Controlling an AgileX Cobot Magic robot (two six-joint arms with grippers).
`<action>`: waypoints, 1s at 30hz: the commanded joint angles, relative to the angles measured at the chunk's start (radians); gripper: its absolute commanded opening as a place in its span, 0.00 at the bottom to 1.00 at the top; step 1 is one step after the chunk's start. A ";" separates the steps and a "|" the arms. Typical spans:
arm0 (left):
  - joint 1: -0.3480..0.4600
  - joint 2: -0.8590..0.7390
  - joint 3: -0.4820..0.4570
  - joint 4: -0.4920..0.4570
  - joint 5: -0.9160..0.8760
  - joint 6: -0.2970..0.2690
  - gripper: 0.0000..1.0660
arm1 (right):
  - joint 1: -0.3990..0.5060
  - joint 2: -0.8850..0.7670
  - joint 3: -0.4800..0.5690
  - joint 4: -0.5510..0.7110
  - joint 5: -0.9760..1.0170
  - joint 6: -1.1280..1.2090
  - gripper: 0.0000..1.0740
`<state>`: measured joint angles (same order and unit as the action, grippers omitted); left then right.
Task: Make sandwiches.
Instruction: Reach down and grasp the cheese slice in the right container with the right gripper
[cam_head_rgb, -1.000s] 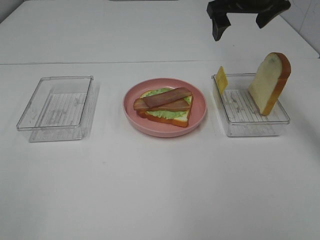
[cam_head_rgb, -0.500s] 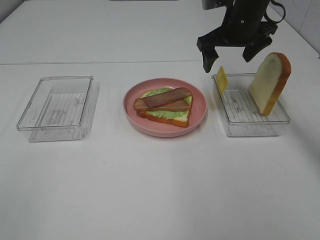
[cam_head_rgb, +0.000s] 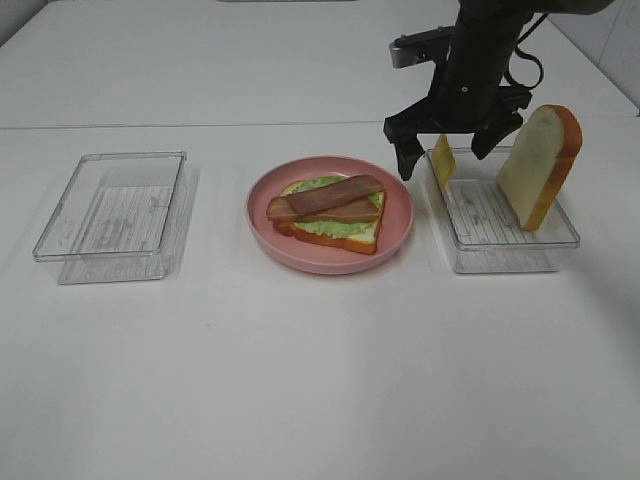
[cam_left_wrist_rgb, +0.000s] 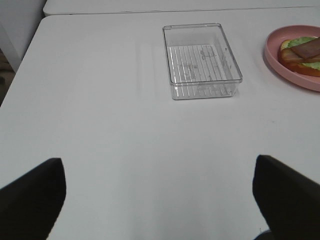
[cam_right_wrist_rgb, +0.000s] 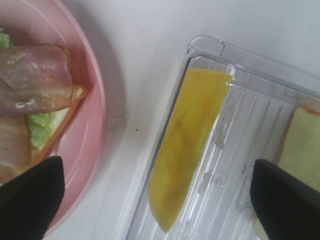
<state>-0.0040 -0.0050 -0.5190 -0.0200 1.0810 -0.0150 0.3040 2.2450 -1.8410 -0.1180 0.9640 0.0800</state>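
The right tool (cam_head_rgb: 445, 152) hangs spread wide, gripping nothing, its fingers on either side of the yellow cheese slice (cam_head_rgb: 443, 160). The cheese leans on the plate-side wall of the right tray (cam_head_rgb: 510, 255), where a bread slice (cam_head_rgb: 540, 165) stands upright. On the pink plate (cam_head_rgb: 262, 225) lie the bottom bread (cam_head_rgb: 360, 243), lettuce (cam_head_rgb: 335, 228) and bacon strips (cam_head_rgb: 330, 198). The left tool (cam_left_wrist_rgb: 160, 200) is wide open and empty over the desk (cam_left_wrist_rgb: 125, 140), near the left tray (cam_left_wrist_rgb: 202, 60).

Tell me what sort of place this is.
Probably a robot lab bench, not a kitchen: plain white table, toy sandwich on a pink plate, clear plastic trays, right gripper hovering.
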 joint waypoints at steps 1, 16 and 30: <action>0.002 -0.014 0.002 -0.004 -0.007 -0.004 0.88 | -0.005 0.016 -0.006 0.005 -0.010 -0.005 0.92; 0.002 -0.014 0.002 -0.004 -0.007 -0.004 0.88 | -0.005 0.033 -0.006 0.020 -0.010 -0.006 0.86; 0.002 -0.014 0.002 -0.004 -0.007 -0.004 0.88 | -0.005 0.027 -0.015 -0.039 -0.010 0.054 0.01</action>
<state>-0.0040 -0.0050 -0.5190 -0.0200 1.0810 -0.0150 0.3040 2.2810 -1.8490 -0.1470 0.9550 0.1250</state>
